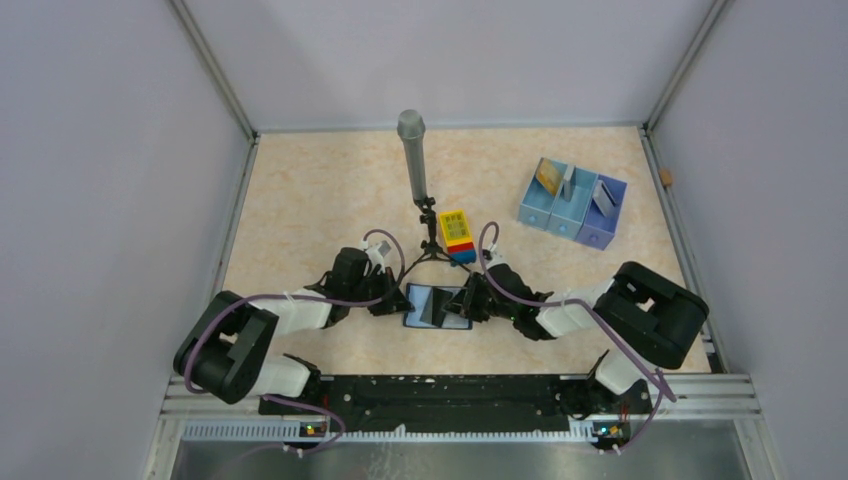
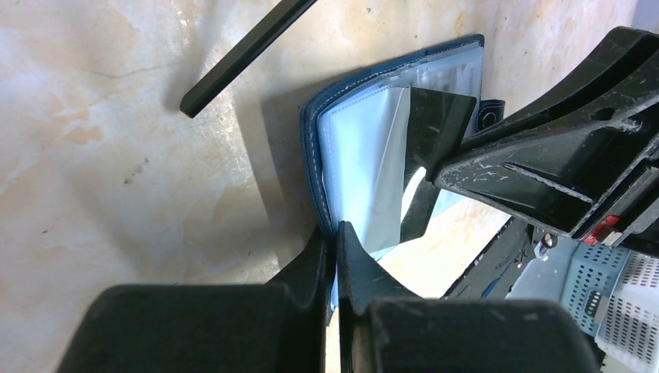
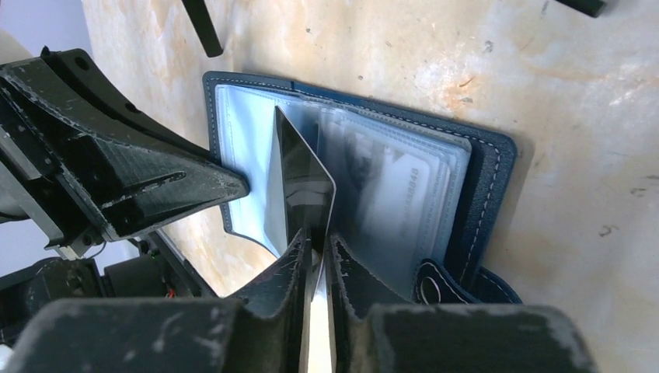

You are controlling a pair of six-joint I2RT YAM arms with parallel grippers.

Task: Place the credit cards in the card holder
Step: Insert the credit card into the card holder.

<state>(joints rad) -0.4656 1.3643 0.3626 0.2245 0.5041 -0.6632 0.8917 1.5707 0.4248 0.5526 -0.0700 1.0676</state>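
The navy card holder [image 1: 437,306] lies open on the table between my two grippers. My left gripper [image 1: 398,303] is shut on the near edge of its left flap [image 2: 357,148], fingertips pinched on the blue rim [image 2: 336,233]. My right gripper [image 1: 468,300] is shut on a dark credit card [image 3: 303,179] that stands on edge between the clear sleeves of the card holder [image 3: 482,179]. The same card [image 2: 435,124] shows in the left wrist view, under the right gripper's fingers [image 2: 559,163]. More credit cards, gold [image 1: 547,177], grey [image 1: 567,183] and pale [image 1: 603,197], stand in the tray.
A pale blue three-compartment tray [image 1: 560,215] sits at the back right. A grey cylinder on a small black tripod [image 1: 412,155] stands just behind the card holder, with a yellow-topped toy brick block [image 1: 457,233] beside it. One tripod leg [image 2: 241,54] reaches close to the wallet.
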